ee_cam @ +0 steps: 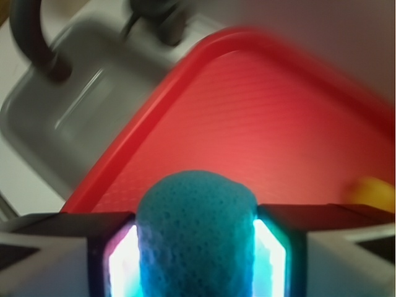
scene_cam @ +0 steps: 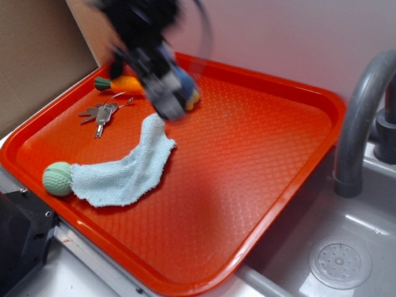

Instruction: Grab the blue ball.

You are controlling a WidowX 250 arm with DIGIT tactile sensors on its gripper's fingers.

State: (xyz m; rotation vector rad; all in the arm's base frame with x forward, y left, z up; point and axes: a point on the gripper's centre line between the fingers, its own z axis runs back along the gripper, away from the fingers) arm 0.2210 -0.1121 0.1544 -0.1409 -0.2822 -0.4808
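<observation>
Pinched between the two lit pads of the end effector, the blue ball is seen in the wrist view filling the gap from side to side, its dimpled surface bulging slightly above the jaws, so the end effector is closed firmly on it. In the exterior view the end effector is blurred above the far left part of the orange tray, and only a sliver of the blue ball is visible beside it; whether the ball is clear of the tray floor cannot be told. The grab appears to be essentially made, and what remains is judged to be a clean lift. That lift would best be made straight up and steadily, with the squeeze kept even, since a round, springy ball could be squirted out if pressure were shifted. Care should be taken that the pale blue cloth just below, the keys and the orange toy nearby are not snagged. The green ball lies well apart at the cloth's end.
</observation>
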